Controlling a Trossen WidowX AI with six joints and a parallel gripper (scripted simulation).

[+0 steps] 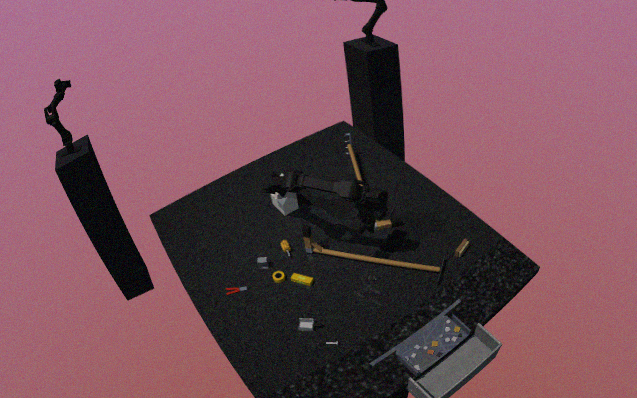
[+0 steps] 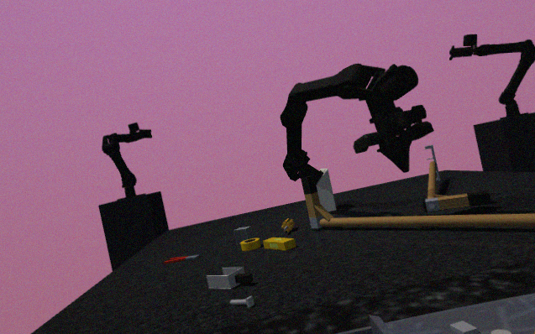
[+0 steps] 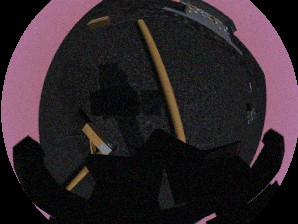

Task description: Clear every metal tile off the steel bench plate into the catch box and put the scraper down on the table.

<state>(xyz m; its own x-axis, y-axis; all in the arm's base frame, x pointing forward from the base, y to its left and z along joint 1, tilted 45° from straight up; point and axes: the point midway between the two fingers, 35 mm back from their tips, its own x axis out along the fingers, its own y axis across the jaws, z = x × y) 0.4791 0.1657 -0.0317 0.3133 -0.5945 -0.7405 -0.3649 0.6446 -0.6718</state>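
My tool (image 1: 368, 227) (image 2: 405, 168) (image 3: 157, 132) is closed on nothing above the counter (image 1: 225, 230) (image 2: 138, 294) (image 3: 120, 45). The scraper (image 1: 380, 261) (image 2: 432, 221) (image 3: 165, 82) lies there, blade towards the top view's right corner. I'd expect it stiff and blade-heavy, prone to twisting; I'd grip squarely across the handle's rear half.

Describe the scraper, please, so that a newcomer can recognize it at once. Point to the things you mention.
Find the steel plate (image 1: 422, 334) (image 2: 495, 310) (image 3: 207, 25) with the scattered tiles at the table's edge. Farther in on the dark table lies the scraper (image 1: 380, 260) (image 2: 441, 221) (image 3: 161, 75), a long wooden pole. Its broad, dark blade distinguishes it from the other pole (image 1: 355, 162) (image 2: 432, 178) (image 3: 77, 179), which has a pale metal head.
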